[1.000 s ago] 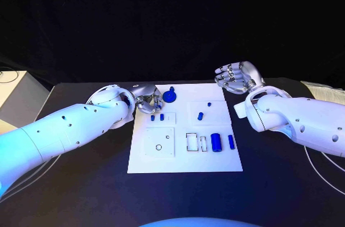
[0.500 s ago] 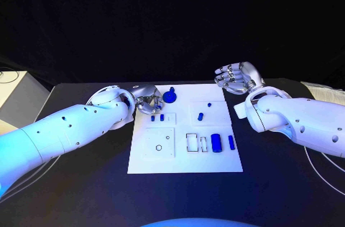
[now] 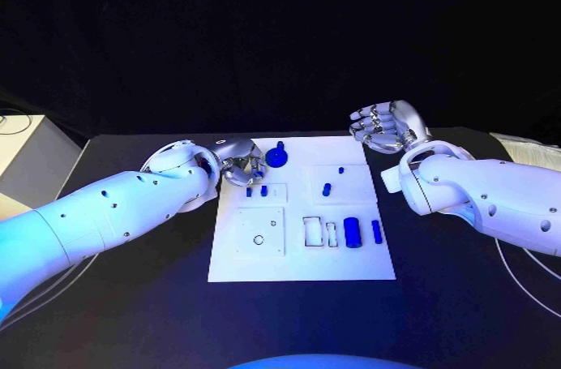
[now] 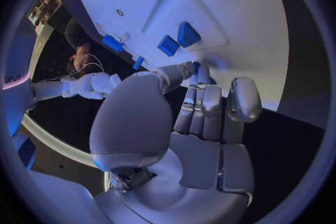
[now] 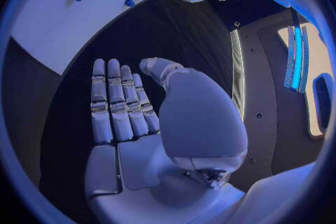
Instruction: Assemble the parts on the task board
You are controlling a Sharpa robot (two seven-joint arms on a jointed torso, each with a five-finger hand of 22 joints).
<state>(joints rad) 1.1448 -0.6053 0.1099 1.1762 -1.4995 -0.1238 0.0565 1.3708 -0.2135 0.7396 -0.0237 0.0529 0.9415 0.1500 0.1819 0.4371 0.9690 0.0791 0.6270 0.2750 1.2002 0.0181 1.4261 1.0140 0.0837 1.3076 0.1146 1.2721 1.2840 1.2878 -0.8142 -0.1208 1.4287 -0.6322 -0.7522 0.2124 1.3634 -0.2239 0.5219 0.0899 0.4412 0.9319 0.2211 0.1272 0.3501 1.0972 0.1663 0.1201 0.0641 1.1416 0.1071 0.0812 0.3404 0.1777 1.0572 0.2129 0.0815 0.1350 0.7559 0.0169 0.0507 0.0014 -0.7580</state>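
Left hand (image 3: 241, 161) at the far left corner of the white board (image 3: 301, 259), fingers curled in, tips close to a round blue knob (image 3: 276, 154) on the board's far edge; cannot tell whether pinching it or only touching. Seen from the left wrist, same hand (image 4: 203, 117) with fingers pressed side by side, tips reaching the board edge near two small blue blocks (image 4: 178, 39).

Right hand (image 3: 386, 126) raised beyond the board's far right corner, over the black table (image 3: 140, 304), fingers straight and close together, palm open, holding nothing. From the right wrist, hand (image 5: 122, 117) flat with fingers side by side above the dark tabletop, well apart from the board.

On the board: two short blue pegs (image 3: 255, 191) side by side just beside the left hand, a small blue piece (image 3: 327, 188) and a tiny blue stud (image 3: 340, 170) in the raised square toward the right, a thick blue cylinder (image 3: 352, 233) and a thin blue bar (image 3: 376, 231) standing near the right edge, next to an outlined rectangular slot (image 3: 314, 231). Small ring (image 3: 257, 240) on the left square plate.
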